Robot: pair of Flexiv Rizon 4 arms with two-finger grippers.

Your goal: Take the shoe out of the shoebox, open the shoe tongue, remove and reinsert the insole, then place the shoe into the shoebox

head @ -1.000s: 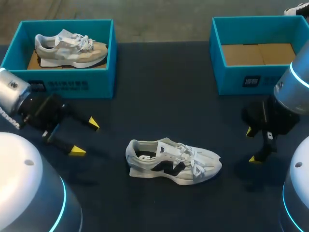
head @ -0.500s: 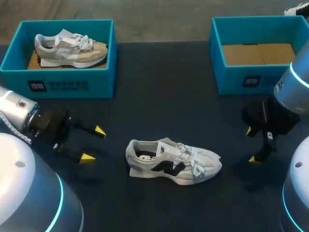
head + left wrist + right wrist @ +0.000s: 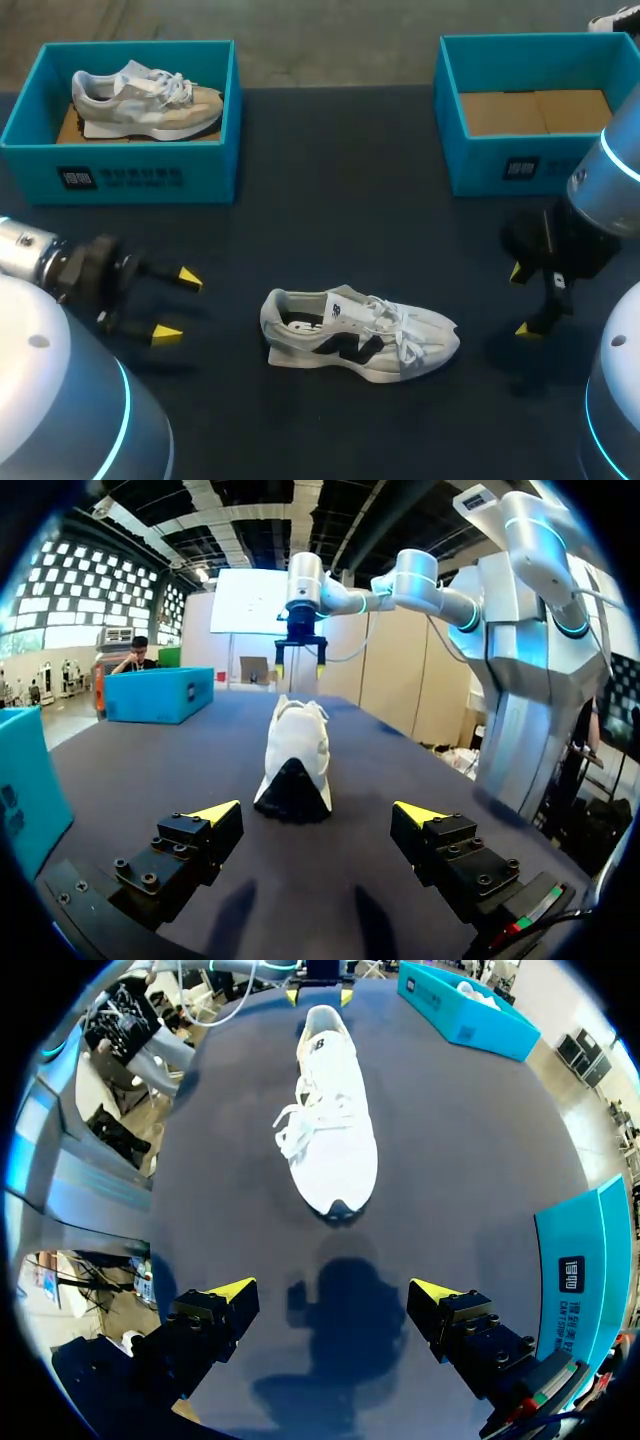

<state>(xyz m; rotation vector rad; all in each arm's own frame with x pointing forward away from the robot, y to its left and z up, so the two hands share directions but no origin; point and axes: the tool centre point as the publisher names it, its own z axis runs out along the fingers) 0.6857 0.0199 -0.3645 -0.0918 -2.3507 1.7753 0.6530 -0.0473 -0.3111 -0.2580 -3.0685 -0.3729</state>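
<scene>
The white shoe (image 3: 360, 335) is standing on its sole on the dark table (image 3: 330, 180), outside the boxes, with its heel pointing to 9 o'clock and its toe to 3 o'clock. The left gripper (image 3: 178, 306) is hovering at 9 o'clock of the shoe, near the heel but not touching it, its fingers wide open and holding nothing. The right gripper (image 3: 521, 300) is hanging at 3 o'clock of the shoe, beyond the toe, also wide open with nothing in it, at 6 o'clock of the blue shoebox (image 3: 530, 165).
</scene>
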